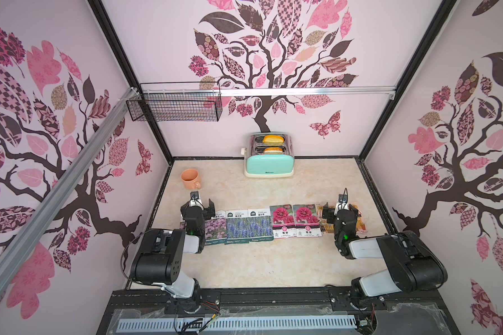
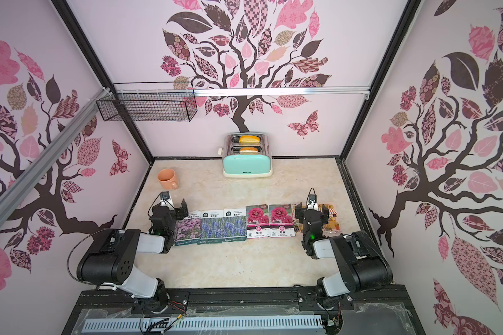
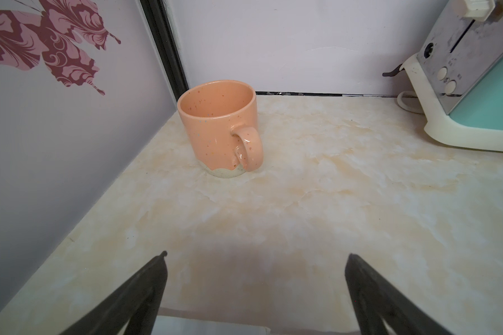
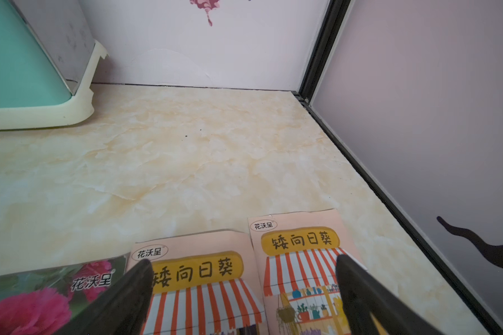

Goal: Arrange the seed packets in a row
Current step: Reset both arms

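I am watching the packets [image 1: 281, 222] lying flat in one row across the middle of the counter [image 1: 259, 261], side by side and touching or nearly so. Starting at my left side, the pink-purple pair [image 1: 215, 226] is sitting first, one of them mostly hiding under the left arm [image 1: 157, 255]. The lavender pair [image 1: 249, 227] is lying next, then the magenta pair [image 1: 305, 219]. The shopfront pair [image 4: 198, 275] is closing the row on the right, its outer packet sitting a touch farther back than its twin.

The right jaws are hanging spread wide over the shopfront pair, gripping nothing, one finger over each packet in the wrist view. The tips are not touching the paper. The left jaws are also standing wide with nothing between them, hovering over bare counter at the far edge of the row's left end.

Beyond the left jaws the mug [image 3: 218, 127] is standing upright near the left wall [image 3: 55, 174], handle facing the row. I am seeing only speckled glaze on its inner wall and cannot see its bottom. At the back wall [image 1: 302, 121] the toaster [image 1: 269, 165] is holding bread [image 1: 272, 139], one piece in each of its two slots. Higher up, the basket [image 1: 176, 107] is hanging from a rail, with only the wall showing through its mesh.
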Available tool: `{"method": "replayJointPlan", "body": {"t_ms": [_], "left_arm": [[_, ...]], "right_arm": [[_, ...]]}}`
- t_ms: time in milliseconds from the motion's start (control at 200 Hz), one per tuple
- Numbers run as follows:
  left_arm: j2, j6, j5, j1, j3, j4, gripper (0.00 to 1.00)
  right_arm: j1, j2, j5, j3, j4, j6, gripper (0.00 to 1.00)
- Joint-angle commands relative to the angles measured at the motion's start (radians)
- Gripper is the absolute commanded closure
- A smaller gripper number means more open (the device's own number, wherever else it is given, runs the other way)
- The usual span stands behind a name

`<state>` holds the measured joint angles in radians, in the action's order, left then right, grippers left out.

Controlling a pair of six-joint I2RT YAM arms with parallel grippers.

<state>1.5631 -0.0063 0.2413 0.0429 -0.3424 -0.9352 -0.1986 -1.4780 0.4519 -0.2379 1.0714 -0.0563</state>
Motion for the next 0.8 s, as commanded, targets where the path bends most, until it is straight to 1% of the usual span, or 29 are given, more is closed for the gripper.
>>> {"method": "replayJointPlan", "body": {"t_ms": [0,80,130,180,210,245,345,415,485,795], "left_arm": [[-0.004,-0.010,-0.022,-0.008,-0.018,0.014,0.03],[-0.001,-0.015,-0.030,-0.014,-0.024,0.023,0.03],[-0.002,-0.018,-0.037,-0.018,-0.026,0.028,0.03],[-0.008,-0.017,-0.042,-0.020,-0.029,0.047,0.03],[-0.005,-0.019,-0.041,-0.020,-0.028,0.041,0.03],[-0.003,-0.019,-0.040,-0.020,-0.028,0.035,0.03],[-0.004,-0.019,-0.042,-0.021,-0.029,0.040,0.03],[-0.005,-0.018,-0.043,-0.021,-0.030,0.042,0.03],[-0.004,-0.019,-0.043,-0.021,-0.030,0.042,0.03],[-0.005,-0.018,-0.043,-0.021,-0.029,0.041,0.03]], "right_arm": [[0.010,-0.041,-0.054,0.025,0.229,0.006,0.01],[0.031,-0.021,-0.098,0.028,0.189,0.027,0.01],[0.066,-0.018,-0.187,0.022,0.160,0.037,0.01],[0.093,-0.058,-0.262,0.003,0.143,0.046,0.01],[0.094,-0.096,-0.244,-0.009,0.182,0.053,0.01],[0.109,-0.113,-0.267,-0.010,0.214,0.058,0.01],[0.113,-0.066,-0.276,-0.040,0.073,0.067,0.01],[0.116,-0.080,-0.278,-0.034,0.113,0.065,0.01],[0.116,-0.070,-0.281,-0.038,0.085,0.067,0.01],[0.116,-0.071,-0.285,-0.037,0.088,0.069,0.01]]}}
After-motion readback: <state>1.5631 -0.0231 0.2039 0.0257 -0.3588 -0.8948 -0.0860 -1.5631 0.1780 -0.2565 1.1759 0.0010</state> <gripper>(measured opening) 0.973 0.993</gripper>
